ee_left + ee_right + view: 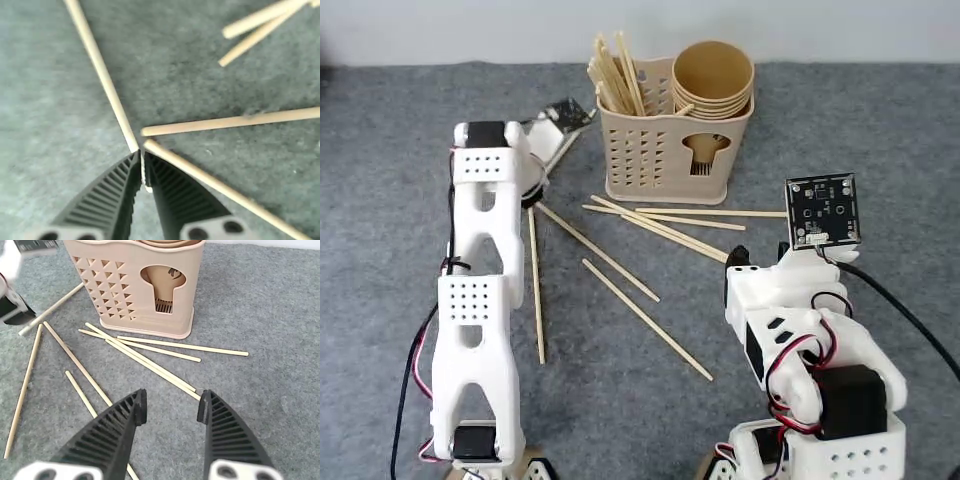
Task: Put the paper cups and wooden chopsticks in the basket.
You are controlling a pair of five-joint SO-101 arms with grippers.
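A beige perforated basket stands at the back of the table. It holds a stack of paper cups and several wooden chopsticks. More chopsticks lie loose on the grey mat in front of it. My left gripper is down on the mat where three chopstick ends meet. It is shut on the thin tip of one chopstick. My right gripper hangs open above the mat, nearer than the loose sticks, holding nothing.
The grey mat is bare to the right of the basket. A dark camera board on a white mount is left of the basket, at the end of the left arm. One long chopstick lies close along the left arm.
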